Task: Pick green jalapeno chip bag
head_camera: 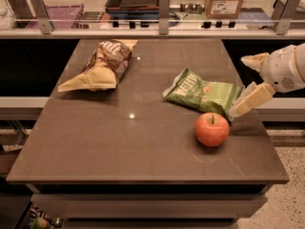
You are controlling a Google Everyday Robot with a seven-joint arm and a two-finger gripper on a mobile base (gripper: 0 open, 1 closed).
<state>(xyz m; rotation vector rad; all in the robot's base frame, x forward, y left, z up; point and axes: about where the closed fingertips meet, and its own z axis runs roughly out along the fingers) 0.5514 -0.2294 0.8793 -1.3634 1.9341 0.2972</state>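
Brown bench (119, 147) fills my view. Green bag (202, 93) lies flat toward 2 o'clock from bench centre. Apple (212, 129) sits just beside it, at the bag's 5 o'clock. Brown bag (102, 66) lies at 10 o'clock, well apart. My pincer (239, 86) hangs at 3 o'clock, spread wide and holding nothing. Its lower finger (250, 99) reaches the green bag's right end; I cannot confirm contact.

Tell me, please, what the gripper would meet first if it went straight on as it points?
Probably the green jalapeno chip bag: the gripper, open at the table's right edge, points left at the bag's right end, though depth is unclear.
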